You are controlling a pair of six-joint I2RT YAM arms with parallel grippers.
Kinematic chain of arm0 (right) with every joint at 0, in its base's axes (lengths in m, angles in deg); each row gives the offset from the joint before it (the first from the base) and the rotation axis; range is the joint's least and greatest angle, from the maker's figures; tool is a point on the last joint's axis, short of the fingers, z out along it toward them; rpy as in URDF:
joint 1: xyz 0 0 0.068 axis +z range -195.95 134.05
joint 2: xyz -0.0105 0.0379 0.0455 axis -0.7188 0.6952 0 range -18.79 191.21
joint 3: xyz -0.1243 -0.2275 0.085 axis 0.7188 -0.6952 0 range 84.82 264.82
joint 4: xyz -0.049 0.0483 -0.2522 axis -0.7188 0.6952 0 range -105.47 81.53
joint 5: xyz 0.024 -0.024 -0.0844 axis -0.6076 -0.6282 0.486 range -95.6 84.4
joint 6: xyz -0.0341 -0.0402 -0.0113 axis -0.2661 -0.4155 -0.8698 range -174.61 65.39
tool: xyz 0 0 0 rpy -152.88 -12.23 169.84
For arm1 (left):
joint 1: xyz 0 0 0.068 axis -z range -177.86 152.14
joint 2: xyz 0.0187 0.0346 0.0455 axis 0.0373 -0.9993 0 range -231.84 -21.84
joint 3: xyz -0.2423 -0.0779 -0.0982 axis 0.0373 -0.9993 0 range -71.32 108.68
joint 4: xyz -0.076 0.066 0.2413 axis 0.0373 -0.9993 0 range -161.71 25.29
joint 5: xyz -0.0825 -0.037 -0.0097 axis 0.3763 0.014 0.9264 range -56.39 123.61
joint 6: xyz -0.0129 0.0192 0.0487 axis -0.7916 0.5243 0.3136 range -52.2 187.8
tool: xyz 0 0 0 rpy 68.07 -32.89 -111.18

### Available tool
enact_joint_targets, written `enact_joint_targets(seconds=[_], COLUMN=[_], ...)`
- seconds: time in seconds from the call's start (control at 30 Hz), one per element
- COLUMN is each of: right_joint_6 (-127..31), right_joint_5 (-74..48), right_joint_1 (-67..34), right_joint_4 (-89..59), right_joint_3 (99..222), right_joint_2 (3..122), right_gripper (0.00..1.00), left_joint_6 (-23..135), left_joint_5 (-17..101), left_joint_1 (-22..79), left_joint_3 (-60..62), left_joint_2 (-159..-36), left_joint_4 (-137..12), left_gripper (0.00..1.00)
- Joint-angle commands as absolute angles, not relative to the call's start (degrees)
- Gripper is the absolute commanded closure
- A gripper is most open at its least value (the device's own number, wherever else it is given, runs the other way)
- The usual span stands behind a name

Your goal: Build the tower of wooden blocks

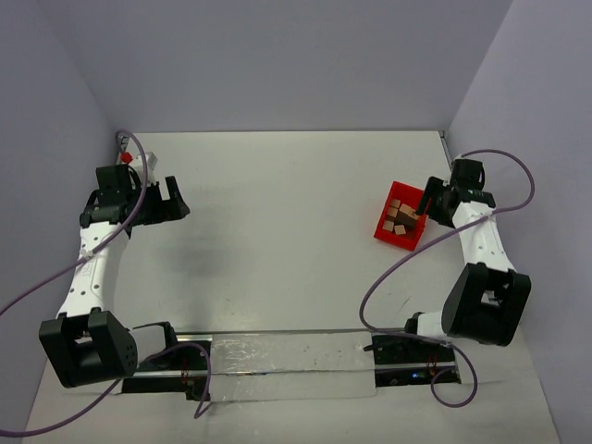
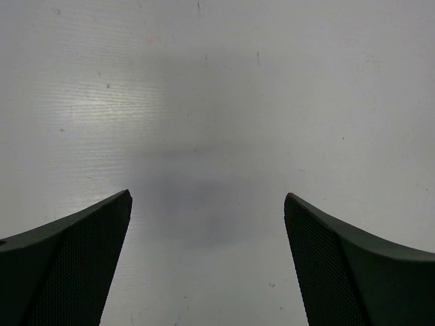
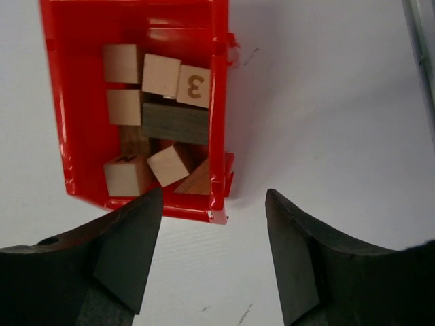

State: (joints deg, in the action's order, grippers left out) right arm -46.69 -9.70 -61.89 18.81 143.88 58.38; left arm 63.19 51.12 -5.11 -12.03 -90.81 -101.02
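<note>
The wood blocks lie loose in a small red bin (image 1: 384,229) at the right of the table. In the right wrist view the bin (image 3: 219,102) holds several light tan cubes (image 3: 161,73), one marked "3" (image 3: 194,86), a dark brown bar (image 3: 175,123) and a reddish-brown wedge (image 3: 198,182). No tower stands anywhere. My right gripper (image 3: 215,192) is open and empty, just short of the bin's near right corner; it also shows in the top view (image 1: 425,202). My left gripper (image 2: 208,194) is open and empty over bare table at the far left (image 1: 176,200).
The white table (image 1: 287,222) is walled at the back and both sides. A small red and white object (image 1: 125,157) sits at the far left corner. A metal rail (image 3: 420,41) runs along the table's near edge.
</note>
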Motion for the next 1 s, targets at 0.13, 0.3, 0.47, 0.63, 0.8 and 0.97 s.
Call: enact_joint_targets(seconds=[0.13, 0.3, 0.47, 0.63, 0.8, 0.97], right_joint_6=[-43.7, -43.4, -43.2, -42.9, -42.1, -42.0], right_joint_5=[-5.7, -4.9, -2.7, -0.6, 0.5, 1.7], right_joint_1=[-63.0, -63.0, -62.6, -60.9, -59.7, -59.7], right_joint_4=[19.4, 19.1, 19.0, 18.5, 17.6, 17.3], right_joint_3=[151.6, 153.7, 154.8, 153.0, 150.4, 150.1], right_joint_2=[67.4, 71.8, 74.9, 76.0, 76.5, 77.5], right_gripper=[0.35, 0.36, 0.41, 0.48, 0.54, 0.64], left_joint_6=[62.5, 62.9, 63.1, 63.2, 63.2, 63.3], left_joint_5=[49.9, 48.8, 48.1, 47.7, 47.4, 47.2], left_joint_1=[-5.5, -5.6, -5.6, -5.6, -5.6, -5.6], left_joint_3=[-8.7, -9.0, -9.6, -9.2, -8.6, -8.7], left_joint_2=[-91.0, -90.9, -90.9, -91.6, -92.2, -92.3], left_joint_4=[-99.9, -99.7, -99.5, -99.6, -99.8, -99.8], left_gripper=[0.01, 0.01, 0.01, 0.01, 0.01, 0.01])
